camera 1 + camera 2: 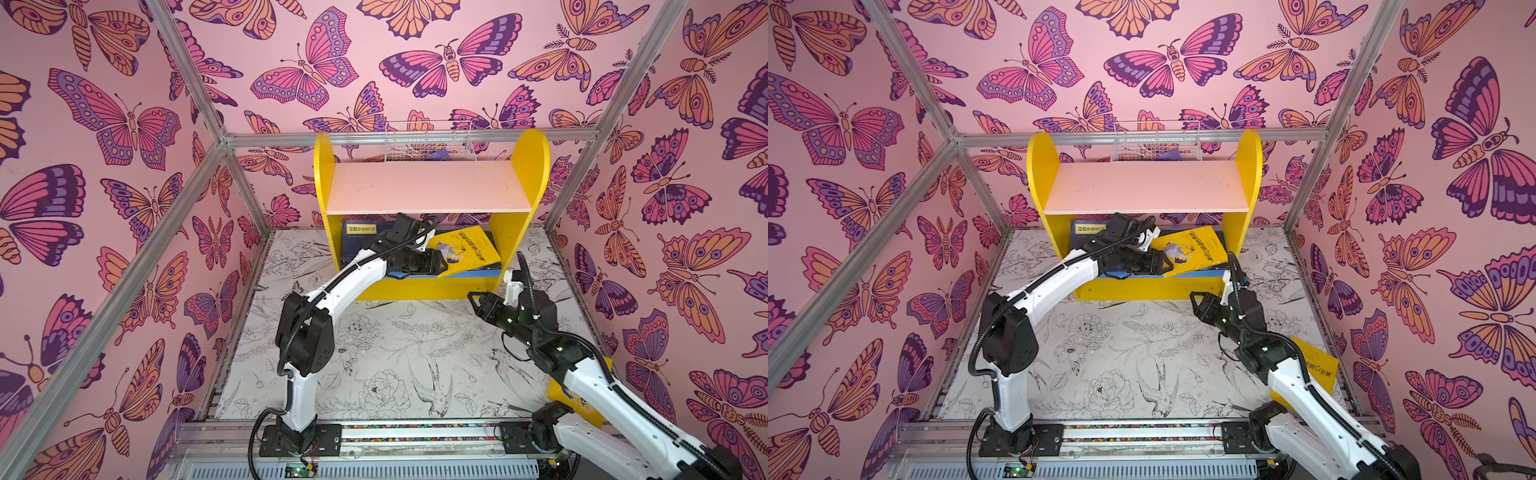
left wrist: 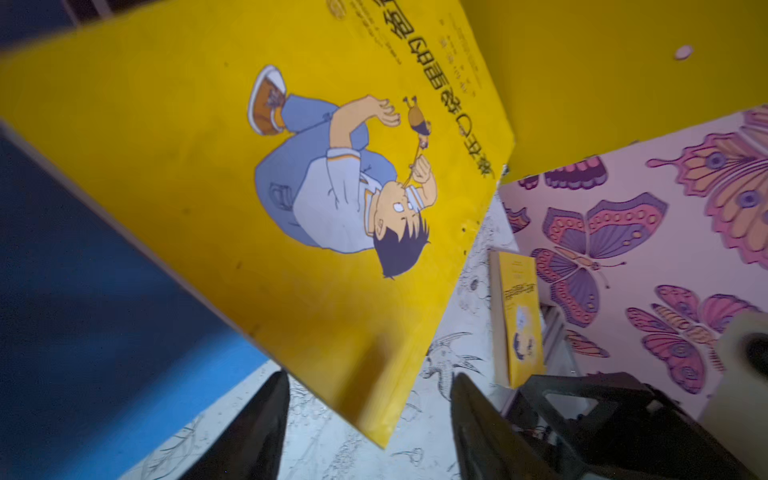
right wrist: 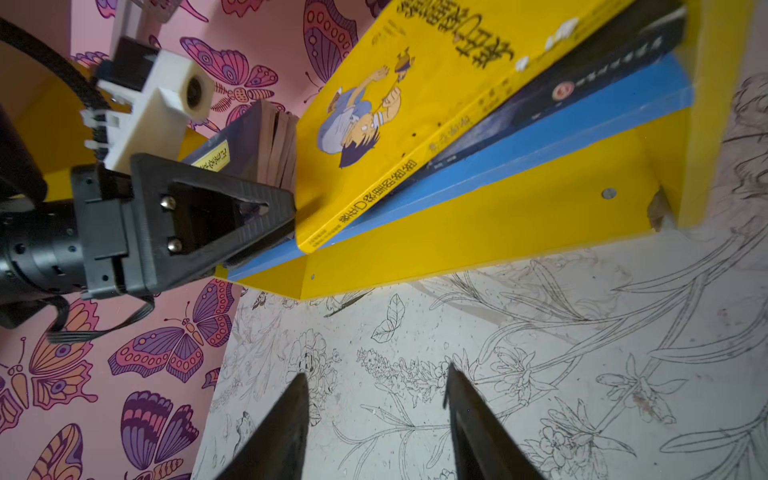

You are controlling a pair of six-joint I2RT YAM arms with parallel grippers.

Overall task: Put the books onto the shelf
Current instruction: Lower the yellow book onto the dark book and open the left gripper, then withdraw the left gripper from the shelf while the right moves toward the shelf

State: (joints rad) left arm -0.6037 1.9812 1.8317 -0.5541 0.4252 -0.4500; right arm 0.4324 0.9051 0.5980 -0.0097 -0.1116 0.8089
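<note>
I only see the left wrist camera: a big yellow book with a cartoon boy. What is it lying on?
Observer: The yellow book rests on a dark book on the shelf's blue board; the right wrist view shows it.
Kid: Any other books there?
Observer: A navy book with a yellow label, further left in both top views.
Kid: What's behind the shelf?
Observer: A wire basket.

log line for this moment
left gripper: open, at yellow book tilted on lower board | right gripper: open, empty, over table | other book: on table
</note>
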